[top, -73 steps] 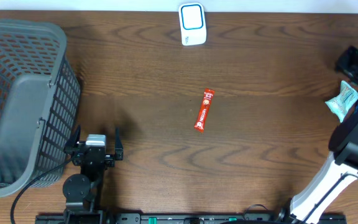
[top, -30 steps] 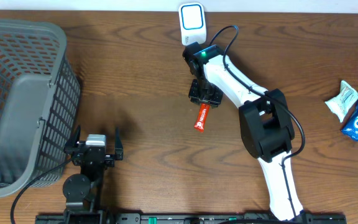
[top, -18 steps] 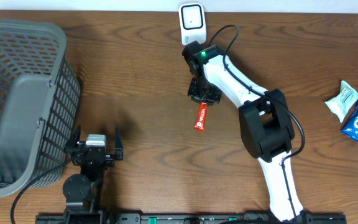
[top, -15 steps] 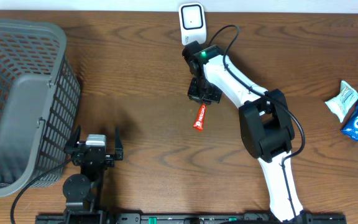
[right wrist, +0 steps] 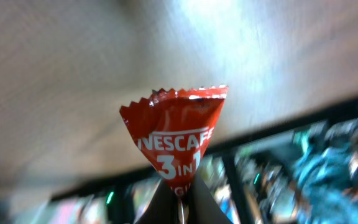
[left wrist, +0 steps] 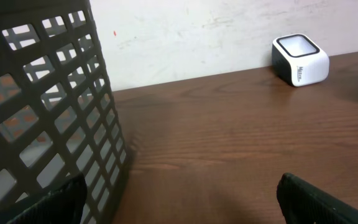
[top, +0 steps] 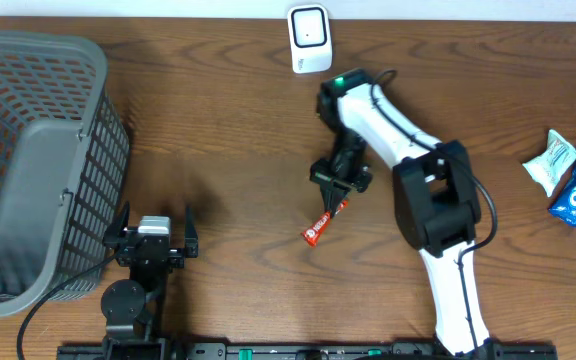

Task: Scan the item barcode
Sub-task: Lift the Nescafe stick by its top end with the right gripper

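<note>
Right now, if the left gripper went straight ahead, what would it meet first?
Likely nothing, as far as shown: the left gripper faces bare table; basket passes close left, scanner far right.

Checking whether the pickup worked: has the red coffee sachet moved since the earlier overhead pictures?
Yes. Pinched by the right gripper, the sachet is now farther from the white scanner, lower in the overhead view, and tilted more.

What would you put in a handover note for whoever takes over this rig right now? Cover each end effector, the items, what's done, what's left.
Left end effector: open, idle beside the basket.
Right end effector: shut on the red coffee sachet, holding it near the middle.
Scanner: at the table's far edge, apart from the sachet.
Done: sachet gripped.
Left: present its barcode to the scanner.
</note>
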Robot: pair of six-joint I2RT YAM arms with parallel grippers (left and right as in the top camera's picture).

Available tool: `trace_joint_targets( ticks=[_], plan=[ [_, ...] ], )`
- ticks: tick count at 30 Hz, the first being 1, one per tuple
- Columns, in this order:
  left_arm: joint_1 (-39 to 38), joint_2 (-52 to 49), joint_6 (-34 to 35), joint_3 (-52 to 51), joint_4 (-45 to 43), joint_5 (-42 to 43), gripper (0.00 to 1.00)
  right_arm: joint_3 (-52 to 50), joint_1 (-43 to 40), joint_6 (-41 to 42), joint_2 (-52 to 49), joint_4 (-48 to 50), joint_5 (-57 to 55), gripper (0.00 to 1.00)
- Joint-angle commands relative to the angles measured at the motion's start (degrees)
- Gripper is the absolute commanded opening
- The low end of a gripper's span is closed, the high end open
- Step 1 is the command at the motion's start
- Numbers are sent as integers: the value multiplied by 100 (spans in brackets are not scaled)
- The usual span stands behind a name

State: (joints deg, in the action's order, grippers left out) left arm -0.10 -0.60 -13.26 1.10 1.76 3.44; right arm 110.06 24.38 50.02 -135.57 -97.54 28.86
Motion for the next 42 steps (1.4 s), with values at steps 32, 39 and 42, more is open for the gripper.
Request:
trace_joint_targets(
  ticks=[32, 39, 42],
  plan=[
    [20, 33, 70, -87, 208, -7, 98, 4, -90, -5217, -13, 1012, 3945, 1],
    [20, 33, 70, -87, 208, -7, 98, 4, -101, -1364, -13, 1558, -1869, 1],
    [20, 33, 70, -87, 208, -7, 98, 4, -173, -1340, -13, 1596, -2194, 2]
  ],
)
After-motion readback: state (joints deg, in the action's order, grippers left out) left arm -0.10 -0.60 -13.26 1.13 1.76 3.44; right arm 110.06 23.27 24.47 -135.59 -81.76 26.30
